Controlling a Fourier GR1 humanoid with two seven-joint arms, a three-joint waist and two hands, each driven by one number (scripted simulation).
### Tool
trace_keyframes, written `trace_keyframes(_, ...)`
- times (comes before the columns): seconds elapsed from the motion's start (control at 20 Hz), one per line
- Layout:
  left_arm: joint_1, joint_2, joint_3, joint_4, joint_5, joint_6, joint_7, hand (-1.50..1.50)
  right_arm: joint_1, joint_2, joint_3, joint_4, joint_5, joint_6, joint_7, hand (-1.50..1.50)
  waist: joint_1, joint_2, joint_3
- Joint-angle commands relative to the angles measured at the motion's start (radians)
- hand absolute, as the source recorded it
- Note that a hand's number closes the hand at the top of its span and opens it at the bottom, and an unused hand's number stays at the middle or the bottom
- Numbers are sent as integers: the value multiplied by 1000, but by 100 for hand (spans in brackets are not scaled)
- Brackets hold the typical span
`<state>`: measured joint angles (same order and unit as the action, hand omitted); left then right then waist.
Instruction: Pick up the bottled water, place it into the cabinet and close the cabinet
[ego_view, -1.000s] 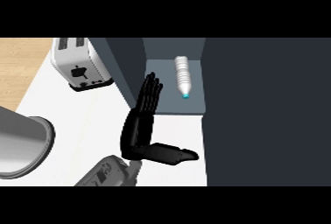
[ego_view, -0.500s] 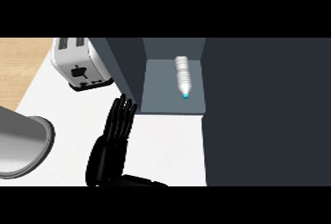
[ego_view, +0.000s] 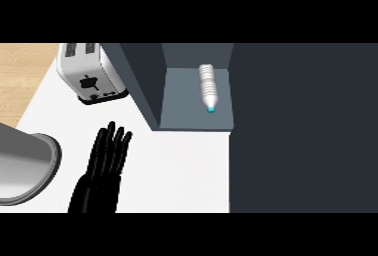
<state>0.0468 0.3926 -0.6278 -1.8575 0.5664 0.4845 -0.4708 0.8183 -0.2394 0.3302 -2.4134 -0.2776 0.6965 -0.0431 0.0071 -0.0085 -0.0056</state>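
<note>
One bottled water (ego_view: 209, 87) inside cabinet (ego_view: 193, 122)

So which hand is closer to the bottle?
Only one hand shows, so no comparing. It's at the view's left, likely the left hand, fingers straight, above the counter below and left of the bottle lying in the cabinet.

One water bottle (ego_view: 209, 88) in one cabinet (ego_view: 193, 120). One toaster (ego_view: 90, 80) at 10 o'clock. One grey pot (ego_view: 22, 167) at 8 o'clock. One hand (ego_view: 103, 167) above worktop (ego_view: 181, 165).
</note>
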Motion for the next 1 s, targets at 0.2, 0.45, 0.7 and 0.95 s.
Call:
trace_keyframes(0.2, 126, 67, 53, -92, 41, -41, -34, -150, -89, 45, 206, -234, 269, -99, 171, 150, 8, -5, -3)
trace_keyframes(0.45, 160, 123, 123, -113, 75, -83, -39, -150, -211, 111, 392, -194, 422, -139, 247, 150, 14, -4, -4)
trace_keyframes(0.7, 191, 157, 160, -124, 112, -131, -38, -150, -373, 186, 462, -118, 496, -185, 338, 150, 28, -3, -6)
trace_keyframes(0.95, 240, 163, 170, -129, 118, -162, -77, -150, -474, 234, 514, -79, 508, -262, 437, 150, 22, -7, -6)
